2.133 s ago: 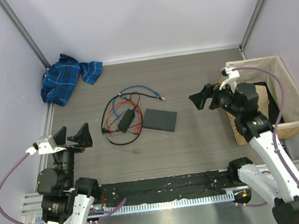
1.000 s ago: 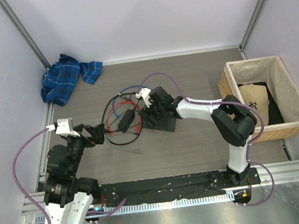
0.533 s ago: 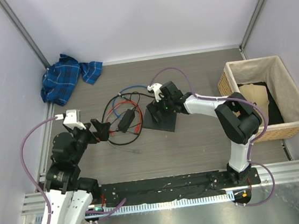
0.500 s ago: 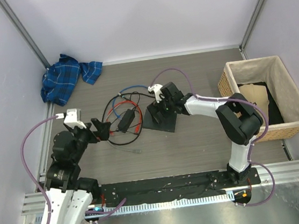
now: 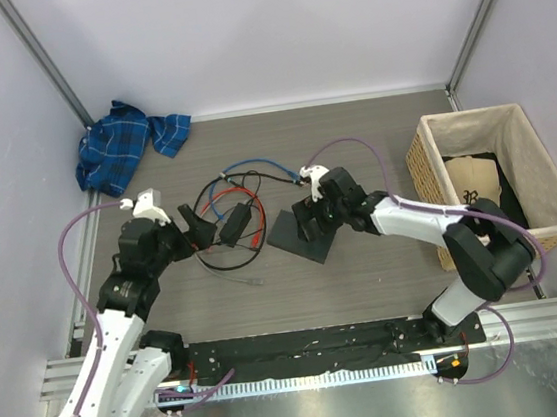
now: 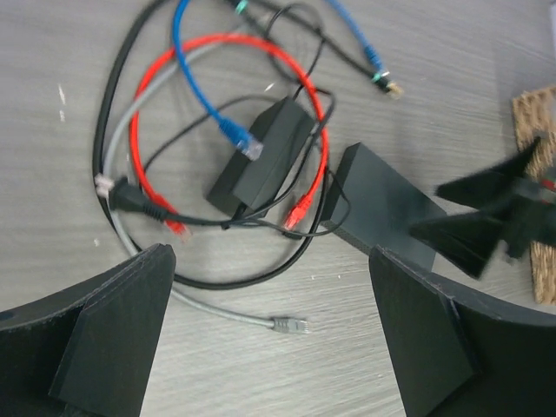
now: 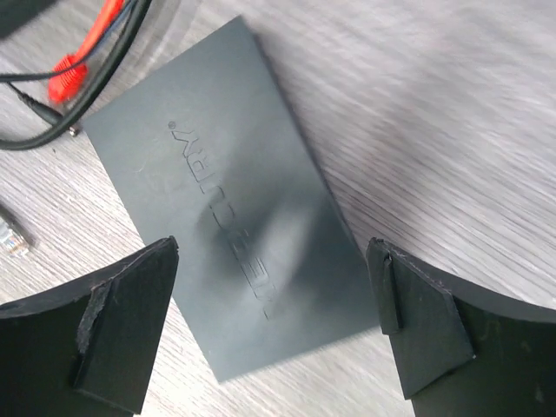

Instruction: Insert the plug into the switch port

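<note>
While both sets of jaws are spread wide and nothing is held, the right gripper (image 7: 271,287) is poised just above the flat dark grey rectangular switch box (image 7: 234,200). This box lies on the wood-grain table (image 5: 371,138), just right of a tangle of red, blue, grey and black cables (image 6: 135,143), over which the left gripper (image 6: 269,261) is hung. The port on the box's edge cannot be made out. If the thin box is left unpinned, it could be pushed away by the plug. Because the loops overlap, a wrong connector could be taken, or the chunky black adapter brick (image 6: 265,156) dragged along.
</note>
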